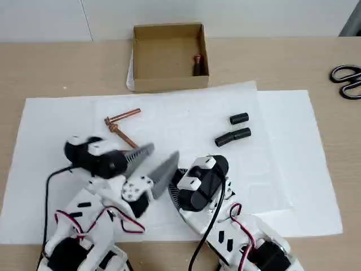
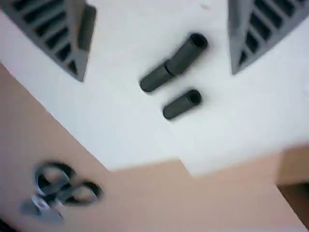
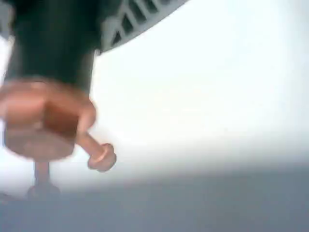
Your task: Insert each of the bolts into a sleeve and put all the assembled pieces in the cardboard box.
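My left gripper (image 1: 164,151) hovers open over the white paper, its grey fingers (image 2: 72,43) framing three black sleeves (image 2: 174,63) farther off. Those sleeves lie right of centre: one alone (image 1: 239,118), two end to end (image 1: 233,136). Three loose copper bolts (image 1: 123,117) lie close together on the paper left of centre. My right gripper (image 1: 176,189) sits low beside the left one, shut on a dark sleeve (image 3: 53,43) with a copper bolt head (image 3: 46,121) at its end. The cardboard box (image 1: 141,56) at the back holds one assembled piece (image 1: 196,63).
Scissors (image 1: 347,79) lie on the bare wooden table at the far right, off the paper. The white paper (image 1: 282,186) covers most of the table's middle. Both arm bases crowd the front edge.
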